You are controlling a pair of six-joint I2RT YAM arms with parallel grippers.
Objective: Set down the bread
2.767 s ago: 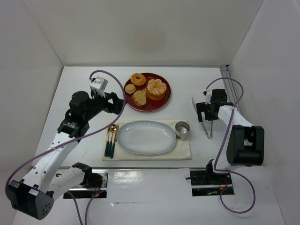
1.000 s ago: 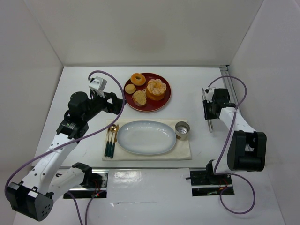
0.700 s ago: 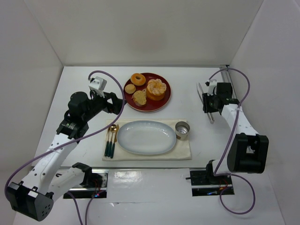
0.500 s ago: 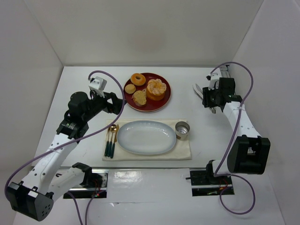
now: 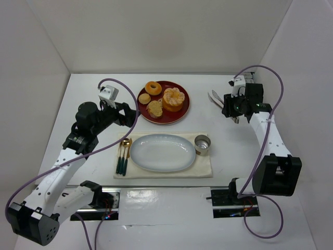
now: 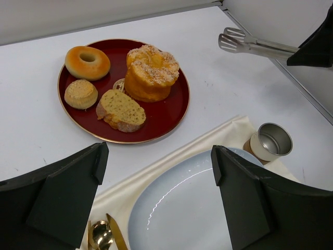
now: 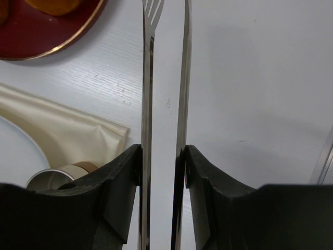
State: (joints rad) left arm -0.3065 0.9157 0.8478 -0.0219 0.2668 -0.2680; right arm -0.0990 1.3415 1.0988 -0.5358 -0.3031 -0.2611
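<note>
Orange-golden bread point(image 6: 151, 73) seated on dark red plate point(image 6: 171, 112), touched by cut slice point(image 6: 120, 109), ring donut point(image 6: 87, 62) just beside. Metal tongs point(image 7: 147, 78) pinched between fingers of right gripper point(image 7: 162, 161), tips pointed toward plate. Left gripper point(image 6: 156, 166) spread wide, nothing held, positioned left of plate.
</note>
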